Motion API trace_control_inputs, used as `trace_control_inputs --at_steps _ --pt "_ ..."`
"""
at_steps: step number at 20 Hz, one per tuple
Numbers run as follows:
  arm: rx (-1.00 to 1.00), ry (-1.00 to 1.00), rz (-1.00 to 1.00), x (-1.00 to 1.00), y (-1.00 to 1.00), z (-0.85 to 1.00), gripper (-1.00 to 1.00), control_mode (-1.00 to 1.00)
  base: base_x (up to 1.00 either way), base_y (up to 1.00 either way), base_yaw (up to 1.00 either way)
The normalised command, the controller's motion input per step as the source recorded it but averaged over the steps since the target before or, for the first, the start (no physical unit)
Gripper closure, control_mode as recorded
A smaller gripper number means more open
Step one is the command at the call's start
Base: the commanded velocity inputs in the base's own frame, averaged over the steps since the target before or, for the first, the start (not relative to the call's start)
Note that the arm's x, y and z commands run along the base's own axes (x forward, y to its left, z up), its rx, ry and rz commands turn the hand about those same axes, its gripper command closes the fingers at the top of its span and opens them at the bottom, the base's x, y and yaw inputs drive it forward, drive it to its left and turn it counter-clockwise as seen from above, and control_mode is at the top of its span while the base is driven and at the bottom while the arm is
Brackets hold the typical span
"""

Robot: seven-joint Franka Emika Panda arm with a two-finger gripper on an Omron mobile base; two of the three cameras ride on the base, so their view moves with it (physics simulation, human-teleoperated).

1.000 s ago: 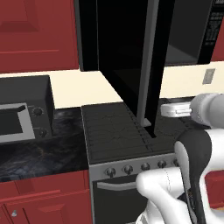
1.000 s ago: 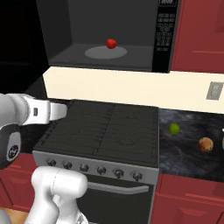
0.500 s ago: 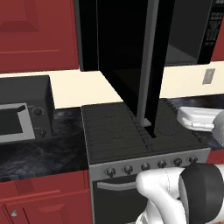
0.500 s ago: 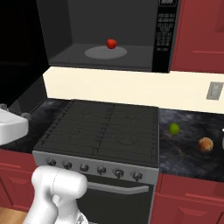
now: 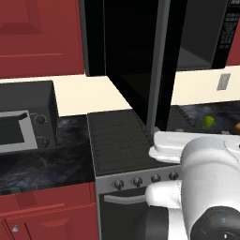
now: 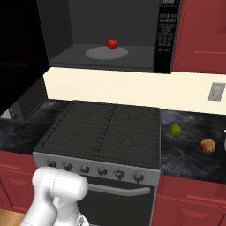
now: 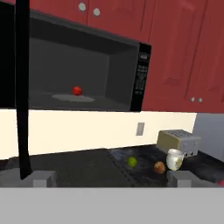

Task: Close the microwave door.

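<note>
A: The microwave door [image 5: 140, 70] — where does it stand?

B: Swung wide open, out over the stove [image 6: 106, 130]. In the left base view it is a tall glossy black panel seen nearly edge-on, with its long grey bar handle [image 5: 158, 65] running down the near edge. In the hand view its edge shows as a dark vertical strip at the far left.

A: What is nearest the camera?

B: The robot's white arm [image 5: 197, 187], low in the left base view, just right of the door's bottom end. I cannot tell if they touch. In the hand view the two small fingers [image 7: 42, 178] rise well apart at the bottom, spread with nothing between them.

A: And beyond that?

B: The black stove with a row of knobs along its front. On the dark table [image 6: 194, 154] to its right lie a green lime [image 6: 175, 129] and a brownish round item [image 6: 207, 145], near each other. Farther right, the hand view shows a white cup [image 7: 174, 159] beside a toaster [image 7: 179, 141]. Left of the stove sits a small grey two-knob oven [image 5: 26, 122].

A: Farthest back?

B: The microwave [image 6: 110, 35], mounted above the stove among red cabinets [image 6: 203, 35]. Its dark cavity is exposed, with a red tomato [image 6: 112, 43] on the turntable and a button strip at its right.
</note>
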Motion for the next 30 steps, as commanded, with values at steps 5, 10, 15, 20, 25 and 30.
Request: trace_control_inputs --at_steps 5,10,15,20,25,30 --pt "-0.05 -0.09 -0.12 0.12 0.95 0.0 -1.0 -1.0 0.0 0.0 0.0" --pt "-0.12 -0.15 -0.03 0.51 0.63 0.01 -1.0 -1.0 0.0 0.0 0.0" --pt "-0.09 -0.11 -0.02 0.89 0.61 0.0 -1.0 -1.0 0.0 0.0 0.0" --pt "-0.03 -0.13 -0.05 0.73 0.16 0.0 -1.0 -1.0 0.0 0.0 0.0" --pt "0.09 -0.3 -0.23 -0.15 -0.35 0.0 -1.0 -1.0 0.0 0.0 0.0" --pt "0.15 -0.31 -0.34 -0.36 -0.29 0.01 -1.0 -1.0 0.0 0.0 0.0"
